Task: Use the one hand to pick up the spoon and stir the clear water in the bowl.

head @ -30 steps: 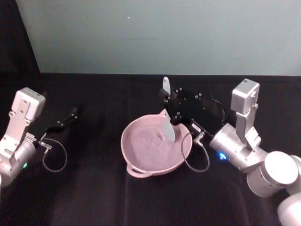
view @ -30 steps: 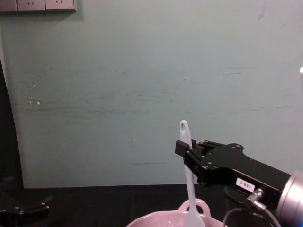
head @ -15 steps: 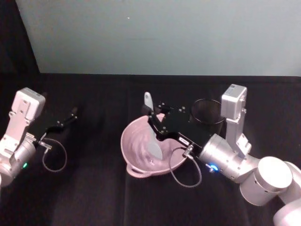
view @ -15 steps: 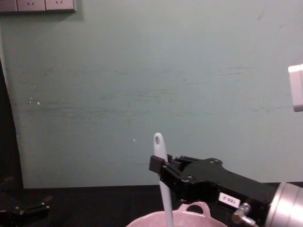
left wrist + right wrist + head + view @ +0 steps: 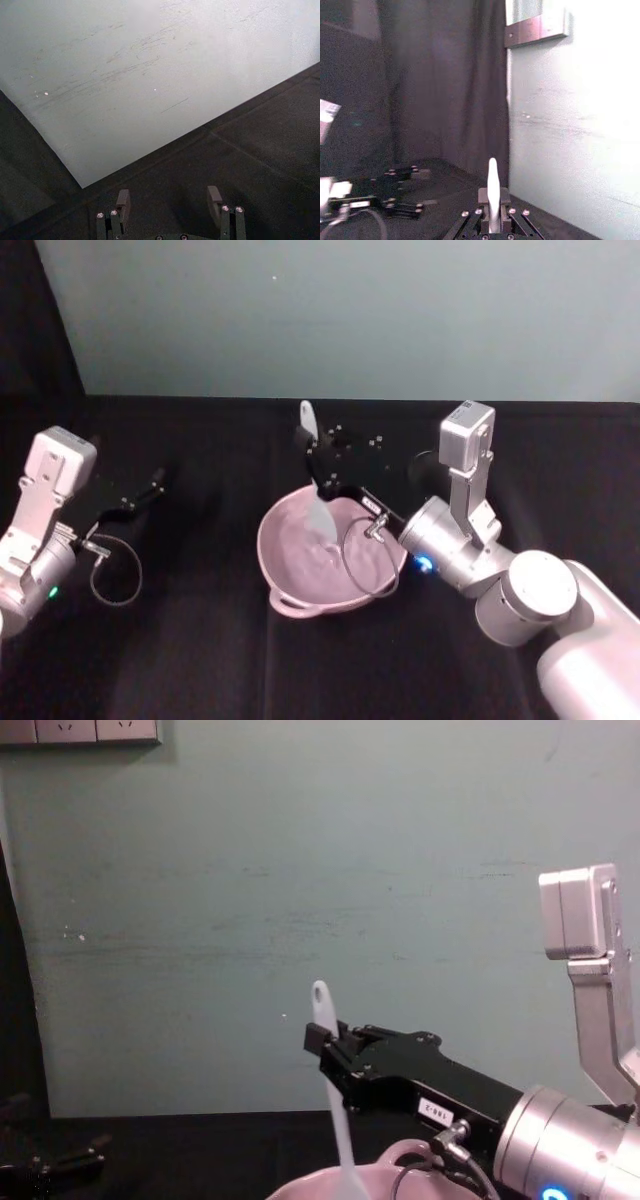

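Right pincer (image 5: 318,472) clamps the white spoon (image 5: 317,495) upright, its tip dipping into the pink bowl (image 5: 290,580); left pincer (image 5: 169,202) sits parked, jaws wide.

Soft, even room light falls on the pale green wall (image 5: 300,870), while the black table (image 5: 200,660) swallows shadows. The right wrist view glares white across that wall and looks hazy.

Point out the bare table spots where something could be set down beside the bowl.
Free: the black table between the left gripper and the bowl, and the strip in front of the bowl. Crowded: the bowl's right and far side, where the right gripper holds the spoon over the water.
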You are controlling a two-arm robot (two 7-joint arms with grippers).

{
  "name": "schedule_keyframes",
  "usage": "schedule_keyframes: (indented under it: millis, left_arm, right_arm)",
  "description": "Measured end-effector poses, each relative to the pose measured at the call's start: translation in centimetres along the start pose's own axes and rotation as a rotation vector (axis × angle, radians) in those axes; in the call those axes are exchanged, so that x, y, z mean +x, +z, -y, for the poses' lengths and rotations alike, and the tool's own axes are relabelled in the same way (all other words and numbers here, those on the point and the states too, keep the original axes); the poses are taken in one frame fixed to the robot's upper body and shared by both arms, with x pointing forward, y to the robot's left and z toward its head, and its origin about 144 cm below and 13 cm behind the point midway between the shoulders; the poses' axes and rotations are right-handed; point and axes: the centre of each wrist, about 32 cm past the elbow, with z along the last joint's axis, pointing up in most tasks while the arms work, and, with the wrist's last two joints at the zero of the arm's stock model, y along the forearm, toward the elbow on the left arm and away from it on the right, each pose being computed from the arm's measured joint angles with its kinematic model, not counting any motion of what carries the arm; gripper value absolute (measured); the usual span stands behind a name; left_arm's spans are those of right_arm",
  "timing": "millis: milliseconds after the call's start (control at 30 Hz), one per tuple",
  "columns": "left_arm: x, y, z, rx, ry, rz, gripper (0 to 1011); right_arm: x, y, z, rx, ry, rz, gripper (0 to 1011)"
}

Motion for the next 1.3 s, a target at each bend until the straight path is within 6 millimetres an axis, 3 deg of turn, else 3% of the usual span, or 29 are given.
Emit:
schedule_keyframes:
  millis: [333, 633, 1000, 1300]
  left_arm:
    - [0.0, 0.0, 0.0, 0.000, 0.000, 0.000, 1011]
    - [0.0, 0.0, 0.0, 0.000, 0.000, 0.000, 1011]
    - [0.0, 0.0, 0.0, 0.000, 0.000, 0.000, 1011]
    - [0.0, 0.0, 0.0, 0.000, 0.000, 0.000, 1011]
  right_arm:
    - [1.7, 0.4, 0.9, 0.000, -0.061, 0.051, 136]
    - [1.8, 1.8, 2.3, 0.013, -0.058, -0.019, 136]
    - [2.6, 5.3, 3.4, 0.101, -0.067, -0.113, 136]
    - [5.0, 8.4, 5.0, 0.198, -0.136, -0.139, 136]
